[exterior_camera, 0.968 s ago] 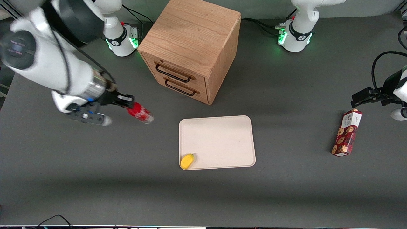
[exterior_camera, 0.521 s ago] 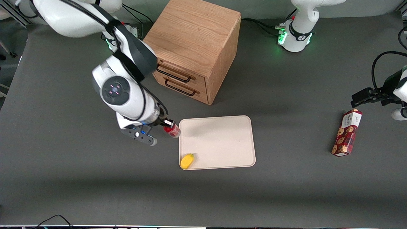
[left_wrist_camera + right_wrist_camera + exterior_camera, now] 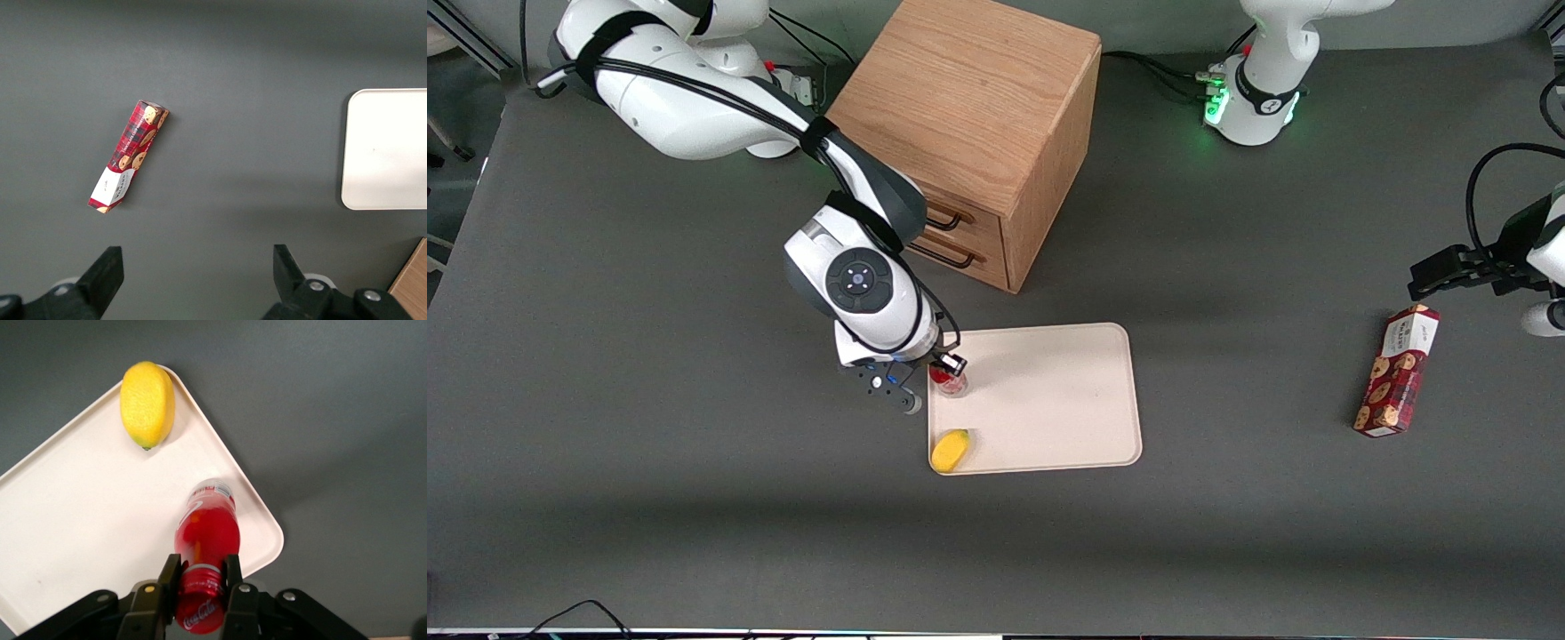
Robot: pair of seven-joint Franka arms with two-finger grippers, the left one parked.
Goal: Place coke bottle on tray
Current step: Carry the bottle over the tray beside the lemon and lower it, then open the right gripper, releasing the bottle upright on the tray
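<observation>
The claw [image 3: 945, 366] is seen over the tray's [image 3: 1067, 391] edge toward the working arm's end of the worktop [image 3: 649, 498], pinched on the neck of the coke bottle [image 3: 950, 380]. In the wrist view the bottle [image 3: 207, 533] is gripped just under its red cap between the two fingers [image 3: 168, 577], base downward over the cream surface, close to the rim and its rounded corner [image 3: 270, 540]. Whether the base is touching the tray cannot be told.

A lemon [image 3: 950, 450] is noted in the tray corner nearest the front camera, near the bottle but apart from it. The wooden cabinet [image 3: 969, 133] stands farther from the camera, clear of the action. Toward the parked arm's end, a cookie box [image 3: 1396, 372] lies alone.

For a clean placement, the bottle is best kept upright with the base seated flat, and only then released. The lemon should be avoided, since a narrow bottle is judged easily tipped.
</observation>
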